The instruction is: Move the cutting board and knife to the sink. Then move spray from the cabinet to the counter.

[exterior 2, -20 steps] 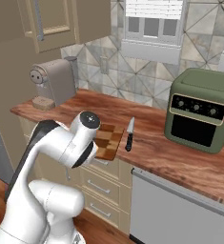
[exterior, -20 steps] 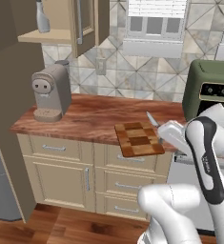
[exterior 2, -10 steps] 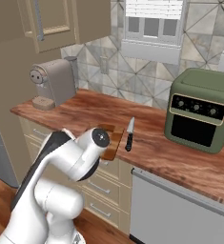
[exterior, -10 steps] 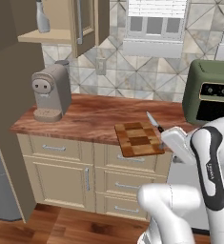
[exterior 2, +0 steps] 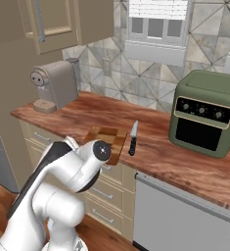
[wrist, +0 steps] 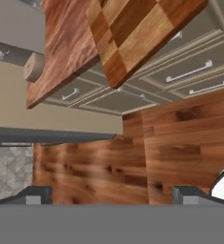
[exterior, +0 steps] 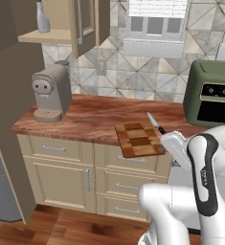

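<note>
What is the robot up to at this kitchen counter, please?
The white arm's gripper is open and holds nothing. The chequered wooden cutting board lies at the front edge of the reddish-brown counter, with the black-handled knife beside it. The pale grey spray bottle stands on the tan cabinet's shelf.

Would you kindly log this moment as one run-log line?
jaws: open, empty | cutting board: on counter, front edge overhanging | knife: beside board, untouched | spray: on cabinet shelf
</note>
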### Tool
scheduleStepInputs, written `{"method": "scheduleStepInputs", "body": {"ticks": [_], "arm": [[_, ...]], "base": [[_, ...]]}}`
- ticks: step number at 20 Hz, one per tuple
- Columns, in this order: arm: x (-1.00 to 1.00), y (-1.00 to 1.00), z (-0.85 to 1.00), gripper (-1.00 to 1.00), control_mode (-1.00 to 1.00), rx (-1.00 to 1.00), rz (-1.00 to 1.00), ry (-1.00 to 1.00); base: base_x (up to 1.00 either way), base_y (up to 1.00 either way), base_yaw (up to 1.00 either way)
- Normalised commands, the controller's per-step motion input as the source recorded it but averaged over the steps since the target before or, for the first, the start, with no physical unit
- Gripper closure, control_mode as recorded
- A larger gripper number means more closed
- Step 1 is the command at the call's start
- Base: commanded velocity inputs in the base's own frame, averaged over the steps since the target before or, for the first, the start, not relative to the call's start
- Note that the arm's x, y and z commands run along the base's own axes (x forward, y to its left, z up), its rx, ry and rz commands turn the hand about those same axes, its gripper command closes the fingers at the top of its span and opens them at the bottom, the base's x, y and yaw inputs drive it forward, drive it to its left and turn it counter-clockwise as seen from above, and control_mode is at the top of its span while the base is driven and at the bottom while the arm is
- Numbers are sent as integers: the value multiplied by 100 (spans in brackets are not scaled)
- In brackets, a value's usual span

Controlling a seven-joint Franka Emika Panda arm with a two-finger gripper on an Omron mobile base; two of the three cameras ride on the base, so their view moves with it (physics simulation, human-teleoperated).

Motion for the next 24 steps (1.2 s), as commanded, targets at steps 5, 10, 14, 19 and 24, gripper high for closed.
{"method": "scheduleStepInputs", "body": {"ticks": [5,10,14,19,24], "arm": [[29,-15,-21,-100,-100,7,0,0],[42,-9,-17,-100,-100,6,0,0],[42,-1,-6,-100,-100,1,0,0],[42,0,-7,-100,-100,0,0,2],[29,0,-16,-100,-100,3,0,2]], "base": [[0,0,0],[0,0,0],[0,0,0],[0,0,0],[0,0,0]]}}
